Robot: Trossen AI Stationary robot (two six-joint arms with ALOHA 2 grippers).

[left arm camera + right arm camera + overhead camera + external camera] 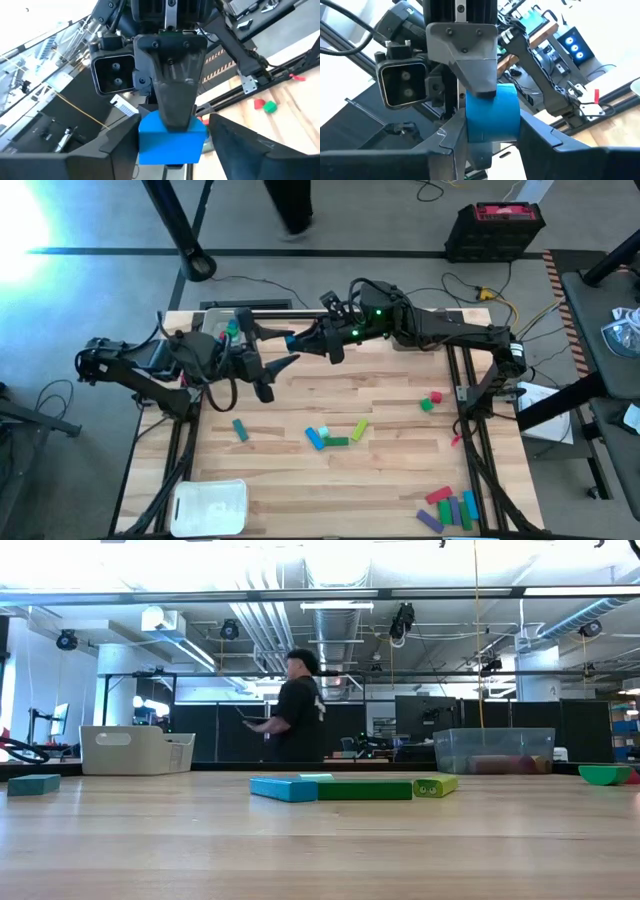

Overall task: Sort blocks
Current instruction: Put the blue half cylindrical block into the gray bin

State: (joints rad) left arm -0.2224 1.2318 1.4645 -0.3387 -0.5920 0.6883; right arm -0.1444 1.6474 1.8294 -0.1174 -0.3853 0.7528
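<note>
1. You see the left gripper (283,367) and right gripper (300,338) meeting mid-air above the table's (300,480) far side.
2. Blue block (170,145) sits between both; who clamps it, you likely cannot tell.
3. Other blocks (337,434) lie mid-table.

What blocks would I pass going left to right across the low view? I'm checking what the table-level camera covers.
teal block → blue block → green bar → yellow-green block → green block at the right edge
</note>
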